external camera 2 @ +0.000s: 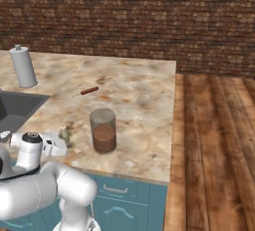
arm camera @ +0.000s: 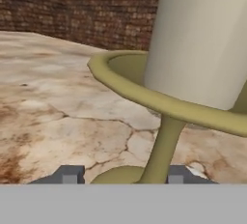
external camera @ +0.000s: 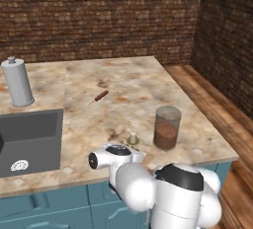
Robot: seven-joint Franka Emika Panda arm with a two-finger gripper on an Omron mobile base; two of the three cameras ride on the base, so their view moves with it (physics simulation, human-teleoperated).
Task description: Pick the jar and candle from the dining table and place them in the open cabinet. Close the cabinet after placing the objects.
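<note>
Candle (arm camera: 198, 39) stands upright near the jar (external camera: 167, 127), by the table's (external camera: 128, 87) front edge. It looks small, light and tippy, so its thin brass stem seems the best place to hold. The hand view shows the pincer (arm camera: 121, 175) half closed around the stem's foot; whether it touches, I cannot tell. The base views show the jar.

Warm stone, teal fronts and red-brown brick colour a kitchen scene.
The counter (external camera: 128, 82) is tan-and-brown marbled stone with a dark grey sink (external camera: 29, 139) and teal drawers (external camera 2: 127, 202); the clear jar (external camera: 167, 127) shows brown inside, the candle (arm camera: 202, 39) is cream on a yellow-brass holder (arm camera: 161, 105), the canister (external camera: 17, 82) grey, the stick (external camera: 101, 95) reddish-brown.
</note>
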